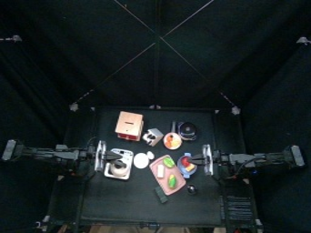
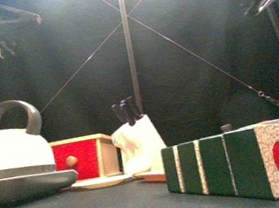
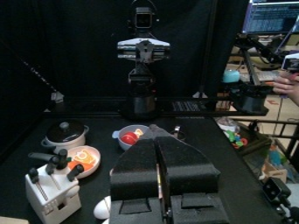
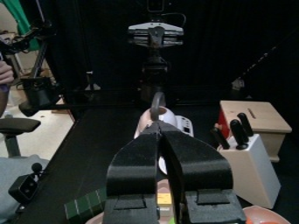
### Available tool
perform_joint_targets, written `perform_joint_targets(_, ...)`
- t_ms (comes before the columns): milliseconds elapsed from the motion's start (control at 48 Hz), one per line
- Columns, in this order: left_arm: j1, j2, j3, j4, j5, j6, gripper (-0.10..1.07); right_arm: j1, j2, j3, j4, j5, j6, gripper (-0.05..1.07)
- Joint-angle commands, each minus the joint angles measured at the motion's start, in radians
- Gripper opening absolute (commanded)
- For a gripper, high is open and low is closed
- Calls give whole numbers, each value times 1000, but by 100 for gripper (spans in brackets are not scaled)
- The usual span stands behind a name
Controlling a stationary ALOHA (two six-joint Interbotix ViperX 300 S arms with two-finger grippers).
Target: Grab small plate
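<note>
The small plate (image 1: 173, 141) is round with orange food on it. It sits at the table's middle between the knife block (image 1: 152, 136) and a black pot (image 1: 186, 127). In the left wrist view the plate (image 3: 84, 158) lies ahead of the jaws, beside the knife block (image 3: 47, 188). My left gripper (image 1: 107, 157) hovers at the table's left side by the kettle (image 1: 119, 167), shut and empty (image 3: 162, 144). My right gripper (image 1: 201, 157) hovers at the right side, shut and empty (image 4: 163, 131). Both are apart from the plate.
A red box (image 1: 125, 121) stands at the back. A white oval dish (image 1: 144, 160), a pink board (image 1: 170, 180) and a bowl of coloured pieces (image 1: 188, 164) fill the front. A striped green block (image 2: 235, 165) stands near the front edge. A person's hand (image 3: 286, 83) shows beyond the curtains.
</note>
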State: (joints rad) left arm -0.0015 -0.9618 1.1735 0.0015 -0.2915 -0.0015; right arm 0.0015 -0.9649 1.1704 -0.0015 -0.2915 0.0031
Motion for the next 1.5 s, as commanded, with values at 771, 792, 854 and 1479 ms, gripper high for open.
perform_joint_targets(771,-129,482,-278,-29,354,0,7,-5,169,-35,-3,-9,6,1)
perform_joint_targets(792,-135,497,-282,-31,356,0,8,-5,172,-34,-3,-9,6,1)
perform_joint_targets(854,-153,555,-299,-31,356,0,13,-5,175,-28,-3,-6,6,1)
perform_joint_targets(1479,-160,919,-518,94,523,0,76,3,175,-2,2,29,8,1)
